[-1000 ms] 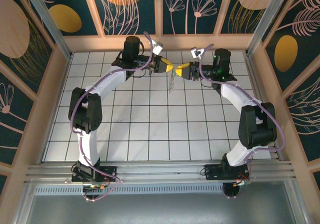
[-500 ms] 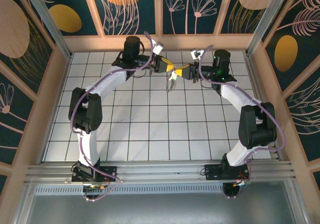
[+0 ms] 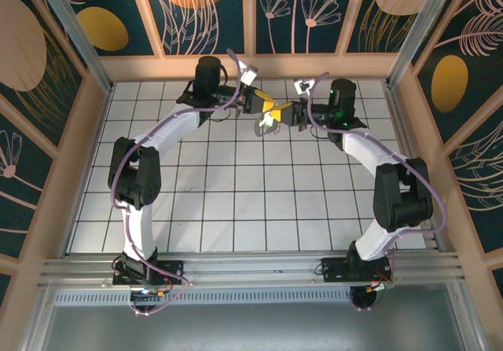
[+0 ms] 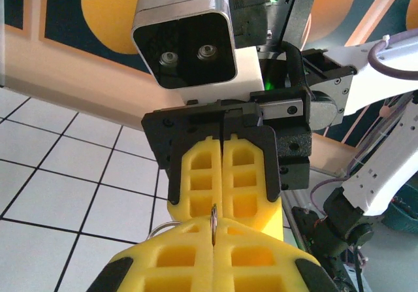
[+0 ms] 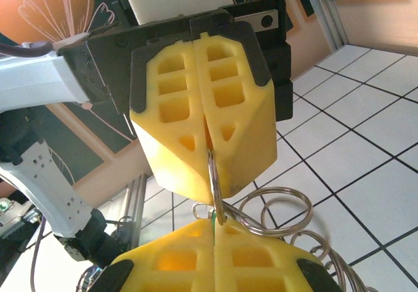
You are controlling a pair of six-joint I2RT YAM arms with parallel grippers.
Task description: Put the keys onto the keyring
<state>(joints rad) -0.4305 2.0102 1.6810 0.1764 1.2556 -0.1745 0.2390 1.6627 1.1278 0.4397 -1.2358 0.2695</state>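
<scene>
My left gripper (image 3: 266, 103) and right gripper (image 3: 282, 113) meet tip to tip above the back of the tiled floor. In the left wrist view the left gripper (image 4: 214, 225) is shut on the thin edge of the keyring (image 4: 213, 215), and the right gripper's yellow fingers (image 4: 245, 174) face it closely. In the right wrist view the keyring (image 5: 211, 174) runs from the left gripper's fingers (image 5: 176, 109) down to my right gripper (image 5: 214, 230). That gripper is shut on a green sliver, the green-headed key (image 5: 213, 217). Several linked silvery rings (image 5: 281, 207) hang beside it. Other keys are hidden.
The white tiled floor (image 3: 236, 202) lies open below both arms. Wooden-framed panels (image 3: 94, 100) wall it in at the back, left and right. A metal rail (image 3: 251, 268) carrying both arm bases runs along the near edge.
The right gripper has shut and moved left, up against the left gripper. The dangling silvery cluster has swung up from hanging straight down. The left arm has stayed put.
</scene>
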